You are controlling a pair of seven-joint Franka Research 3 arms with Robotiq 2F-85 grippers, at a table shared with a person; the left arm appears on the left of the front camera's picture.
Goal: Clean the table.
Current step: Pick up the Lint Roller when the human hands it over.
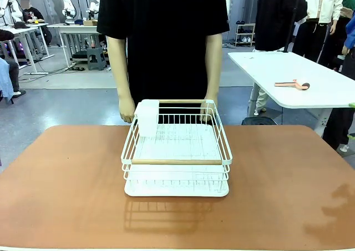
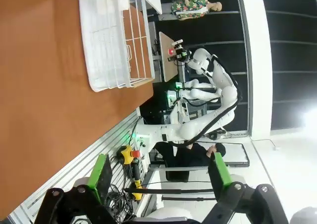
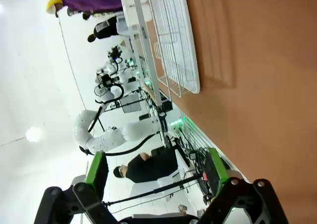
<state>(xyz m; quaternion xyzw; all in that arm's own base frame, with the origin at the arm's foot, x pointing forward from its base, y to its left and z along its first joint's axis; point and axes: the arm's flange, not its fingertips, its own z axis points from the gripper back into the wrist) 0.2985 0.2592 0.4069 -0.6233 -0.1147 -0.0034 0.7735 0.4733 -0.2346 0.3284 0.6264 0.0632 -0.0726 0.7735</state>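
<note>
The table (image 1: 66,195) has a reddish-brown top, seen again in the left wrist view (image 2: 39,110) and the right wrist view (image 3: 257,85). At its middle stands a white wire rack (image 1: 176,162) with wooden handles, and a white utensil holder sits at its far left corner. A person stands at the far side with both hands hanging down behind the table's far edge. My left gripper (image 2: 159,170) is open and empty, off the table's edge, far from the rack (image 2: 106,40). My right gripper (image 3: 156,168) is likewise open, empty and well away from the rack (image 3: 173,40).
A white-topped table (image 1: 327,95) stands at the back right with a small peach-coloured tool (image 1: 293,84) on it. People stand behind it. White workbenches (image 1: 72,31) are far off at the back left. Bare tabletop lies on both sides of the rack.
</note>
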